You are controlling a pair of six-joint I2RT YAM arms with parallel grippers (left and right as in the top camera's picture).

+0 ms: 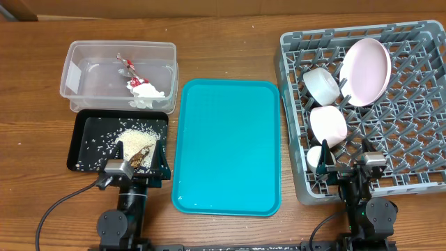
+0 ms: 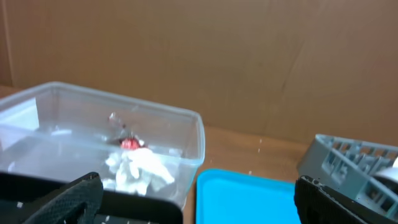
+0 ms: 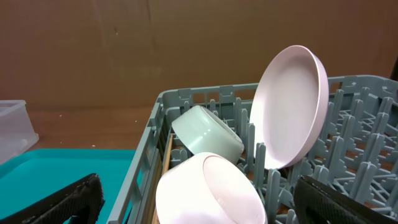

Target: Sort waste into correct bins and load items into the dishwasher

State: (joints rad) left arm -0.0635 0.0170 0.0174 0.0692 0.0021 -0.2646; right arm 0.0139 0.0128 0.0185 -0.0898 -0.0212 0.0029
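A crumpled white paper napkin [image 1: 145,95] lies in the clear plastic tub [image 1: 72,78], which has rounded corners, at the table's far left. A shiny red wrapper [image 1: 137,82] sits against the napkin. Just in front of the tub, a shallow black tray [image 1: 86,131] holds scattered white rice [image 1: 129,137] and a brown food scrap [image 1: 142,155] near its front right corner.

On the right stands the grey plastic rack [image 1: 290,104], square, with a lattice floor and rows of upright pegs. A smooth pale pink plate [image 1: 366,72] stands on edge in it, leaning between the pegs. To the plate's left a white bowl [image 1: 321,85] lies on its side, with a pale pink bowl [image 1: 327,123] in front of it and a small white cup [image 1: 315,156] nearest the front wall.

Between tub and rack lies a glossy teal tray [image 1: 226,146] with rounded corners, bare of objects.

The left gripper [image 1: 136,166] hangs over the black tray's front edge with its jaws spread wide, holding nothing. The right gripper [image 1: 346,166] is at the rack's front edge, jaws likewise wide apart and empty.

Everything rests on a wood-grain table [image 1: 42,42], and flat brown cardboard [image 2: 186,56] stands behind it.
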